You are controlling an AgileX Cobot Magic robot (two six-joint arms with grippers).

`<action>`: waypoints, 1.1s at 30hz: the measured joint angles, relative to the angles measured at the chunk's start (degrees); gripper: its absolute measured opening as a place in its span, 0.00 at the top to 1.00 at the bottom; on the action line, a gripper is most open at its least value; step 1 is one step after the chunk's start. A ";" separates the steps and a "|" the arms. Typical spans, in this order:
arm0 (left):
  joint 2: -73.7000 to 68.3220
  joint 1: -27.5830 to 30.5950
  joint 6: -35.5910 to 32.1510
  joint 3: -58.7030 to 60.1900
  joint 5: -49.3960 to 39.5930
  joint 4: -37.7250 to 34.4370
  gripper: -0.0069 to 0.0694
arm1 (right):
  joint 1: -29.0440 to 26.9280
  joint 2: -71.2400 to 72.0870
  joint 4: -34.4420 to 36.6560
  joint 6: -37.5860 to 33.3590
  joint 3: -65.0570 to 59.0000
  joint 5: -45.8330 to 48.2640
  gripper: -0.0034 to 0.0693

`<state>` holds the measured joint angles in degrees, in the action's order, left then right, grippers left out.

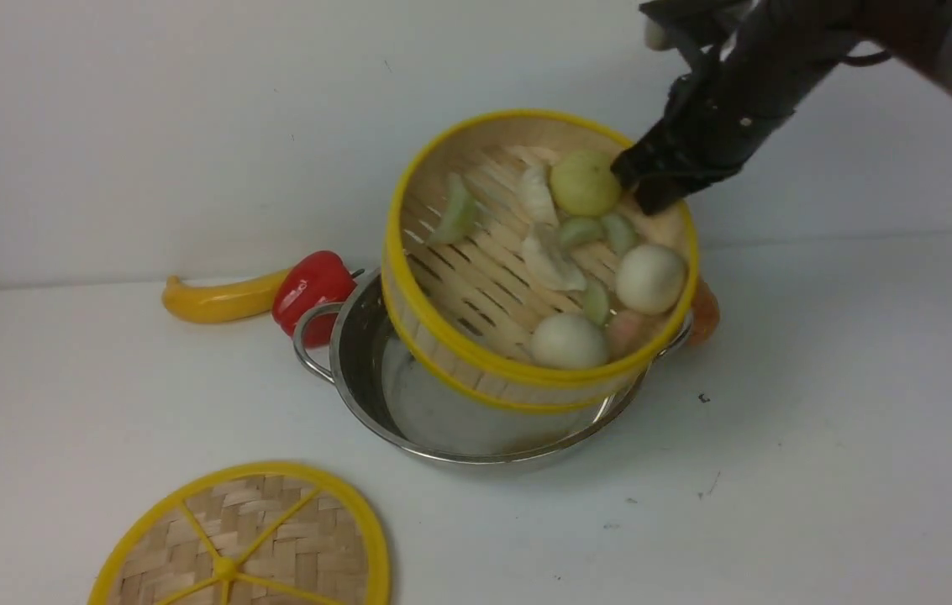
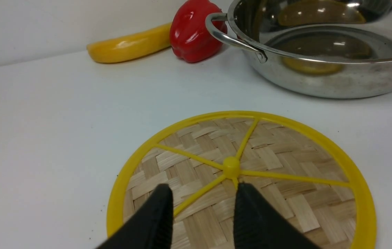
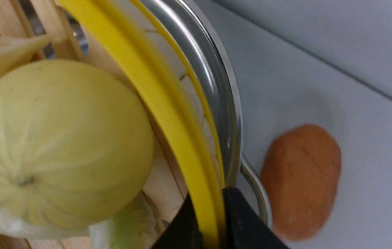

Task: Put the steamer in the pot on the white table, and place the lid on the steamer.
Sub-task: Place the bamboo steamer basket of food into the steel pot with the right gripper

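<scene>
My right hand (image 1: 650, 186) pinches the far rim of the steamer (image 1: 476, 277), which hangs tilted directly above the pot (image 1: 408, 403); my left hand (image 2: 204, 197), half open and empty, hovers over the lid (image 2: 285, 166).

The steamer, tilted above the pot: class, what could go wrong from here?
1. The right gripper pinches the steamer at one spot on its rim, so the loaded basket might slip or swing.
2. It hangs tilted; the buns crowd its low side and could roll out.
3. Released like this, it may catch the pot rim and seat crooked, leaving the lid unable to sit flat.
</scene>
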<state>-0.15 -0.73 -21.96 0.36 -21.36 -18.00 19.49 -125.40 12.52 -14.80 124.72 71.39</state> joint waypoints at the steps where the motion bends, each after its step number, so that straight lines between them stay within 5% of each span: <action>1: 0.00 0.00 0.00 0.00 0.00 0.00 0.59 | 0.40 -1.58 0.10 -0.19 1.96 0.00 0.87; 25: 0.00 0.00 0.00 0.00 0.00 0.00 0.59 | 0.92 -18.79 1.81 -5.68 11.33 -1.20 0.87; 28: 0.00 0.00 0.00 0.00 0.00 0.00 0.59 | 0.92 -18.79 2.38 -6.30 11.33 -1.20 0.80; 33: 0.00 0.00 0.00 0.00 0.00 0.00 0.59 | 0.98 -18.68 2.59 -6.83 11.33 -0.94 0.52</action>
<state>-0.15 -0.73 -21.96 0.36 -21.36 -18.00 20.47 -144.08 15.10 -21.63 136.05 70.46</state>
